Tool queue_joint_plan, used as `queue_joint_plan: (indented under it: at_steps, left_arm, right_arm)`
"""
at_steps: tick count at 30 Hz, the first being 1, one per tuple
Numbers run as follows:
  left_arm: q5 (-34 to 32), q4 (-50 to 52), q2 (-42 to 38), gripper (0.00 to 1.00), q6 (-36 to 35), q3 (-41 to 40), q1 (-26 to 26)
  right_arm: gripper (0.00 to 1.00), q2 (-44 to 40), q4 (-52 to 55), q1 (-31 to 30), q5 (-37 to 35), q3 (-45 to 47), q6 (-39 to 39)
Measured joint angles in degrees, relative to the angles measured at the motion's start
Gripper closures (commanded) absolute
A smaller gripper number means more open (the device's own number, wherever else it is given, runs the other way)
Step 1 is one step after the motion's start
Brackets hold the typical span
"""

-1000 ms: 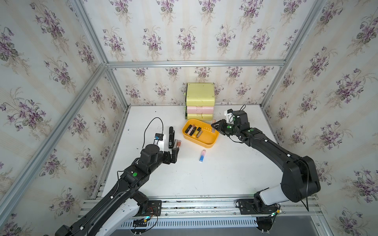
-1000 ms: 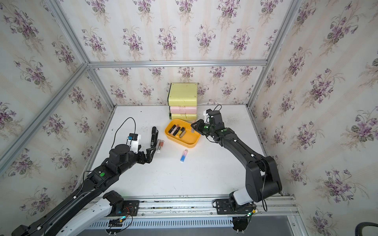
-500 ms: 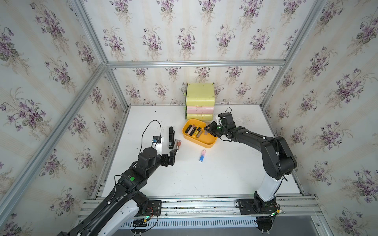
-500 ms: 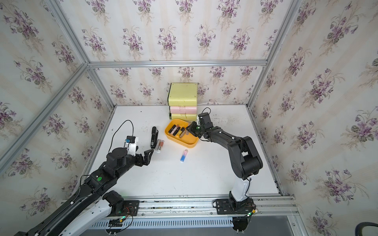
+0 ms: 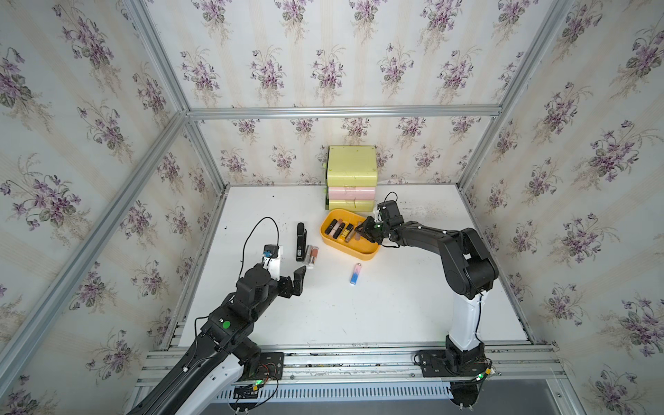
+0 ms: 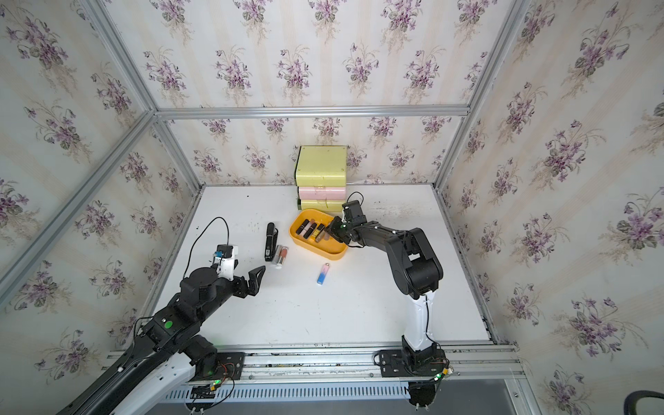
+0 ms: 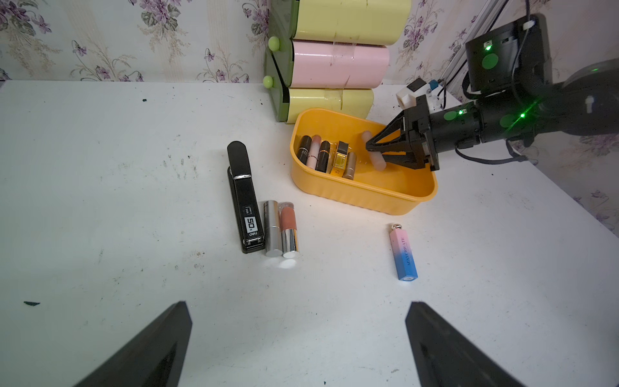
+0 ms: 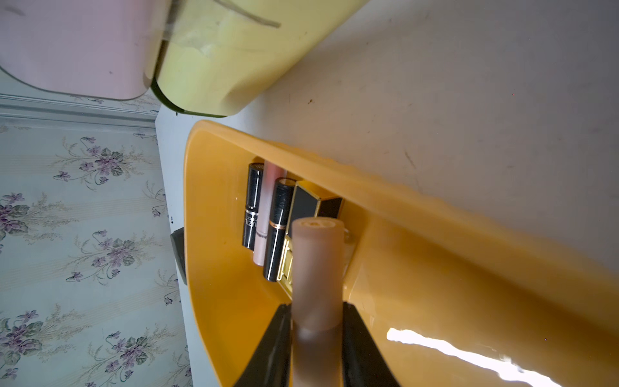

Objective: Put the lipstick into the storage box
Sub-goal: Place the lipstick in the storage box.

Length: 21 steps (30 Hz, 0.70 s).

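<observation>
The stapler [image 7: 243, 197] carries "deli" and a boxed "50" in white near one end, and the pink-to-blue lipstick [image 7: 403, 251] reads "MAYCREATE" along its side. One black tube in the storage box [image 7: 361, 197] has pale lettering on its band, too cut off in the right wrist view to read. There are nine lipsticks. The five lipsticks [image 7: 323, 155] lying side by side at the end of the box nearest the stapler are two black, one pale pink, one square black-and-gold and one grey-brown. A sixth, the pale beige lipstick [image 8: 317, 261], is gripped between the narrow right jaws over the middle of the box, tilted; whether it touches the box floor cannot be told. Three more lie out on the white surface [image 7: 134, 167]: the silver lipstick [image 7: 272, 228] and the coral lipstick [image 7: 288, 228] touch each other just beside the one stapler, off the box's short end, and the pink-to-blue one lies alone near the box's long wall. One drawer unit [image 7: 335, 63] of three drawers, yellow, pink, yellow, stands just beside the box's opposite long wall. The left jaws are spread wide and hold nothing, well apart from the box
</observation>
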State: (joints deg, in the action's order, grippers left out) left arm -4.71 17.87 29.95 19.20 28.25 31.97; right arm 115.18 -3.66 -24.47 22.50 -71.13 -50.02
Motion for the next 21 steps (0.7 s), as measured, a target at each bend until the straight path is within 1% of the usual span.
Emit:
queue_joint_plan:
  at_steps: [6,12,21]
  left_arm:
    - [-0.63,0.66,-1.86,0.00,-0.17,-1.09,0.00]
    - [-1.27,0.68,-2.12,0.00,0.33,-1.64,0.00]
    - [-1.29,0.94,0.22,0.00,2.14,-0.52,0.00]
  right_arm:
    - [0.66,1.49,-0.83,-0.22,0.42,-0.55,-0.57]
    - [0.62,1.68,-1.14,-0.20,0.74,-0.52,-0.52]
    - [0.54,1.11,-1.22,-0.22,1.68,-0.57,0.15]
